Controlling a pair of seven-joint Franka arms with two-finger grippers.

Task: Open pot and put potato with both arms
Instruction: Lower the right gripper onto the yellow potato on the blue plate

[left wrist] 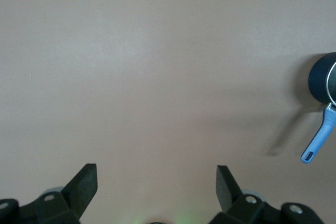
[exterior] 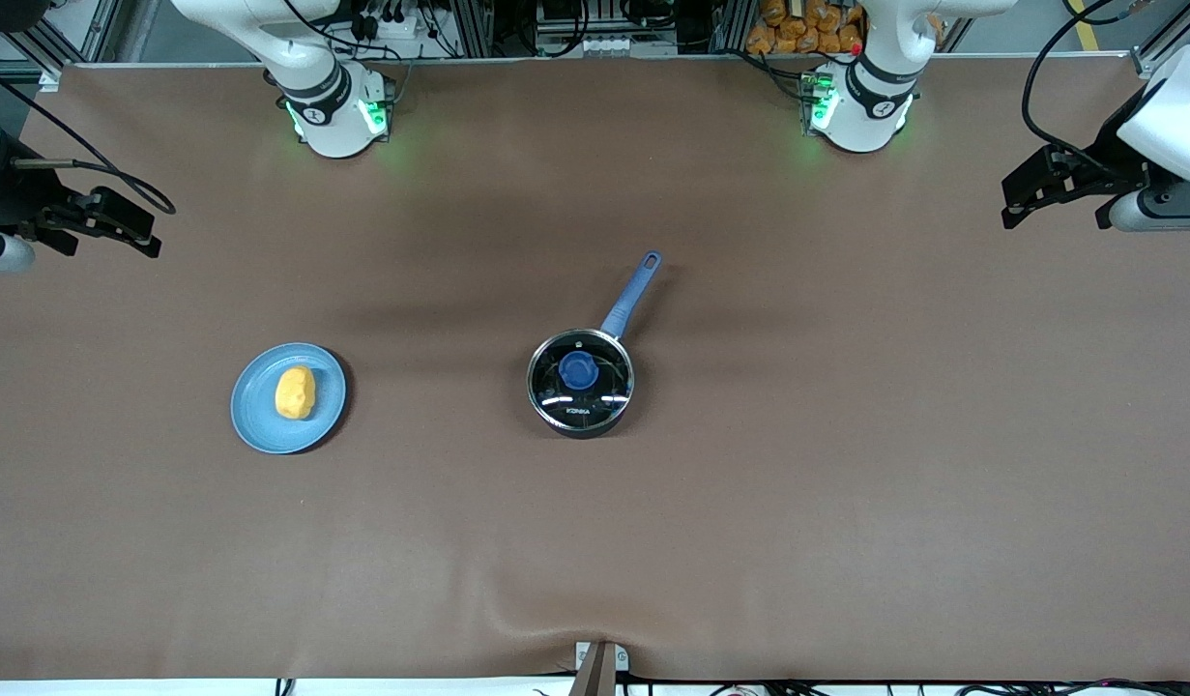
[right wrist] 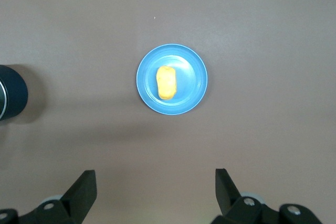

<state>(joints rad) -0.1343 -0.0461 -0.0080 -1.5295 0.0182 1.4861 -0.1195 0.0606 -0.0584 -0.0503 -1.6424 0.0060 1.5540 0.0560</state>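
Note:
The black pot (exterior: 583,426) stands mid-table with its glass lid (exterior: 602,387) on, blue knob (exterior: 577,370) on top, blue handle (exterior: 633,295) pointing toward the robots' bases. The yellow potato (exterior: 295,392) lies on a blue plate (exterior: 261,411) toward the right arm's end. My left gripper (exterior: 1010,205) hangs open and empty over the table at the left arm's end; its wrist view (left wrist: 156,174) shows the pot's edge (left wrist: 320,77). My right gripper (exterior: 150,232) hangs open and empty over the right arm's end; its wrist view (right wrist: 156,179) shows the potato (right wrist: 166,83).
The brown table cover (exterior: 846,483) has a small ridge at the edge nearest the front camera. The pot's side also shows in the right wrist view (right wrist: 11,94). The plate (right wrist: 191,77) lies flat on the cover.

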